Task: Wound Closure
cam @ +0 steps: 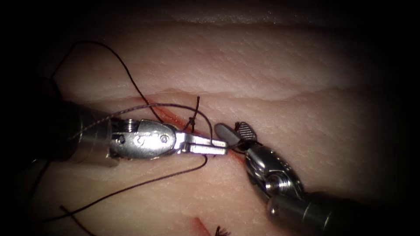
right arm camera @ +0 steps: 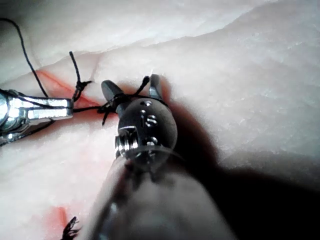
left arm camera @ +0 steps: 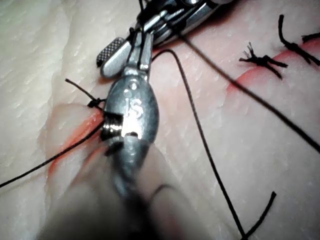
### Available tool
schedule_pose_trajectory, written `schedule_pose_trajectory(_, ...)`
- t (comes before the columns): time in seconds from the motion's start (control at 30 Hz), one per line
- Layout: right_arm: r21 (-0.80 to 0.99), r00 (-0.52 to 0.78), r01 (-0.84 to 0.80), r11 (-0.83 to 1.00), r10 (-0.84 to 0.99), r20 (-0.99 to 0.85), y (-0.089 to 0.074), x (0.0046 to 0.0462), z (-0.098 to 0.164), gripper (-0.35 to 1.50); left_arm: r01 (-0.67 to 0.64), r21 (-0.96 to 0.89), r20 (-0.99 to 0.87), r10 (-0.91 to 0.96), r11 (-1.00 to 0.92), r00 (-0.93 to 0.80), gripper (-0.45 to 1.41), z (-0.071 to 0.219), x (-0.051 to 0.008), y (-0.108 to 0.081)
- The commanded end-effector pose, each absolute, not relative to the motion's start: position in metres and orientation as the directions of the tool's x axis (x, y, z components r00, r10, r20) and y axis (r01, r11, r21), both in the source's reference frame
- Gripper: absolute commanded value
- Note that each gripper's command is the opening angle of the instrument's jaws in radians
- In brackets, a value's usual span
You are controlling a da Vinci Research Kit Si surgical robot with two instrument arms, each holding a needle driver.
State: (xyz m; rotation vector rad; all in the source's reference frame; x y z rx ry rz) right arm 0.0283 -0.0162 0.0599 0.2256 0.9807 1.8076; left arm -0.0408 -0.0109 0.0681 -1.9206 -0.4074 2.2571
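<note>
left tool (cam: pixel 214 147) clamps thread (cam: pixel 144 181)

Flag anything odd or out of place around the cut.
A knotted bit of thread is snagged around the right tool's jaws. Left tool is shut on the thread beside a knot; right tool is open, holding nothing. Red fluid marks the cut.

The thread (cam: pixel 131 188) runs into the dark at the endoscope view's left edge, its end hidden.
</note>
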Motion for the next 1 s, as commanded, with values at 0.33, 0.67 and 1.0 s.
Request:
schedule_pose_trajectory(0.33,0.664,-0.426,-0.737,-0.127,0.850,-0.311,-0.016,0.0298,0.059,-0.35,0.081,-0.296,-0.945,0.280,-0.952,-0.168,-0.45,0.069,-0.0403,-0.011)
schedule_pose_trajectory(0.67,0.603,-0.336,-0.797,0.031,0.807,-0.486,-0.016,0.0306,0.054,-0.35,0.068,-0.323,-0.922,0.298,-0.944,-0.247,-0.45,0.070,-0.0396,-0.006)
schedule_pose_trajectory(1.0,0.494,-0.226,-0.858,0.142,0.759,-0.611,-0.019,0.0314,0.052,-0.35,0.028,-0.341,-0.899,0.317,-0.940,-0.303,-0.45,0.070,-0.0386,0.003)
